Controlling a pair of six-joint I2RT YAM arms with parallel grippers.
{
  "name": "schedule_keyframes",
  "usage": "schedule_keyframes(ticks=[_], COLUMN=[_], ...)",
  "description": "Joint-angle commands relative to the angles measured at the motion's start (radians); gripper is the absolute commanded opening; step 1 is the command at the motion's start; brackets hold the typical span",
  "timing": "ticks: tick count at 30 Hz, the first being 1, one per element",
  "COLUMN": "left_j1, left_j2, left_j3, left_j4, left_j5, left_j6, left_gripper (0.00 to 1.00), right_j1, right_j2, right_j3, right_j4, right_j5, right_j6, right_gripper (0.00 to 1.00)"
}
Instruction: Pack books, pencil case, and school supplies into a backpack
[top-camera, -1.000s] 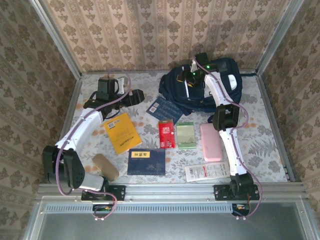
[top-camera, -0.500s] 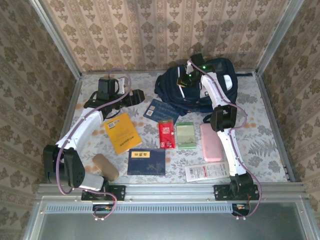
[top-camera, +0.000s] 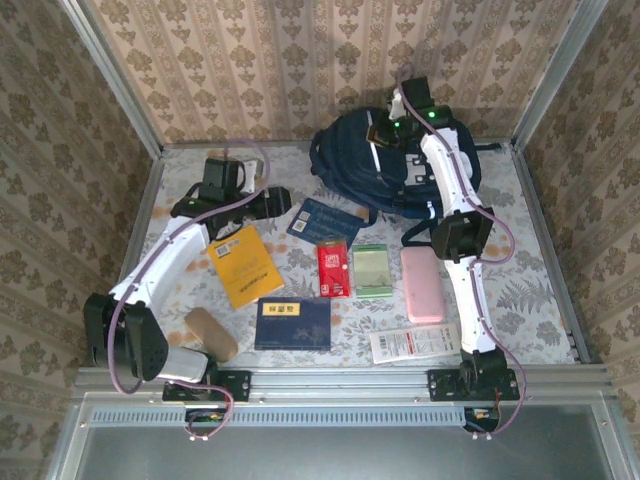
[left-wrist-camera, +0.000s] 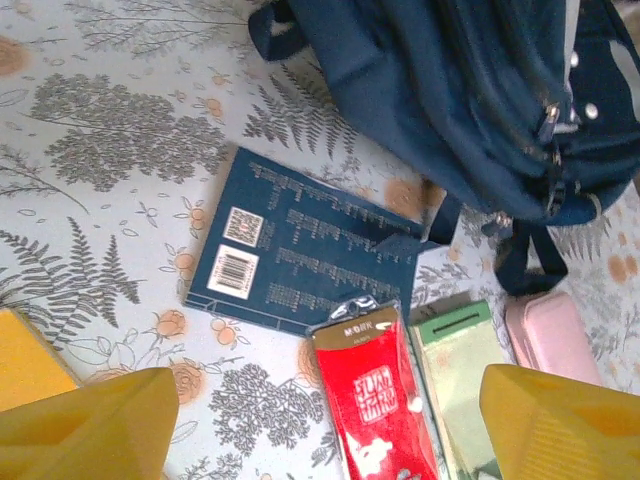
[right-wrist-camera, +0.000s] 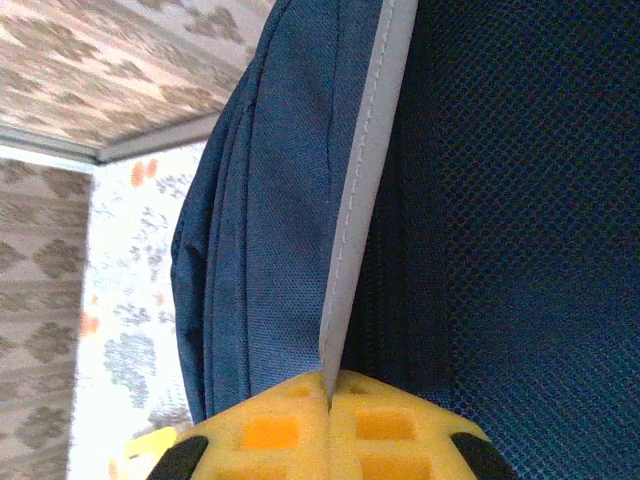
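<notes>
**A:** Your right fingers (right-wrist-camera: 270, 430) are pressed together on the pale trim (right-wrist-camera: 360, 150) of the large navy fabric backpack (top-camera: 345, 175), at the counter's (top-camera: 530, 290) twelve o'clock.

**B:** You're opening it, I'd judge. Your left fingers (left-wrist-camera: 90, 420) hang spread above the small dark blue book (left-wrist-camera: 300, 250), so take that next. Its cover shows a barcode, but no title is legible.

We take the backpack (top-camera: 345, 165) as landmark; it lies at the far side of the table (top-camera: 540, 290). Just before its left part lies the small book (top-camera: 325, 220), with a backpack strap crossing one corner. Farther before the backpack runs a row, left to right: the first packet (top-camera: 333, 268), its far end resting on the small book, the second packet (top-camera: 371, 270), the pencil case (top-camera: 422, 284). Farthest before the backpack lie the large book (top-camera: 292, 322) and, to the right, the long packet (top-camera: 413, 343). Well left of the backpack lies the third book (top-camera: 243, 265).
</notes>
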Motion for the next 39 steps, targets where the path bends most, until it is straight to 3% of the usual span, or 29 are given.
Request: schedule_keyframes(ticks=[1, 2, 10, 16, 24, 29, 39], left_j1=[-0.064, -0.083, -0.276, -0.372, -0.391, -0.395, -0.424], left_j2=[-0.031, -0.026, 0.122, 0.274, 0.431, 0.490, 0.507], left_j3=[0.046, 0.048, 0.141, 0.212, 0.267, 0.280, 0.190], left_j4=[-0.057, -0.056, -0.036, 0.062, 0.163, 0.200, 0.297], left_j5=[-0.036, -0.039, -0.085, -0.194, -0.247, -0.206, -0.195], left_j6=[0.056, 0.061, 0.094, 0.102, 0.038, 0.030, 0.010], left_gripper=[0.78, 0.77, 0.72, 0.73, 0.72, 0.63, 0.56], right_j1=[-0.009, -0.010, -0.002, 0.047, 0.131, 0.159, 0.161], right_j2=[-0.054, -0.031, -0.061, -0.079, -0.081, -0.078, -0.078], right_j3=[0.194, 0.255, 0.256, 0.256, 0.255, 0.255, 0.256], right_j4=[-0.011, -0.028, -0.038, -0.140, -0.246, -0.210, -0.139], right_j5=[-0.084, -0.087, -0.089, 0.084, 0.261, 0.231, 0.191], right_j6=[0.107, 0.125, 0.256, 0.312, 0.458, 0.528, 0.624], right_gripper=[0.00, 0.00, 0.00, 0.00, 0.00, 0.00, 0.00])
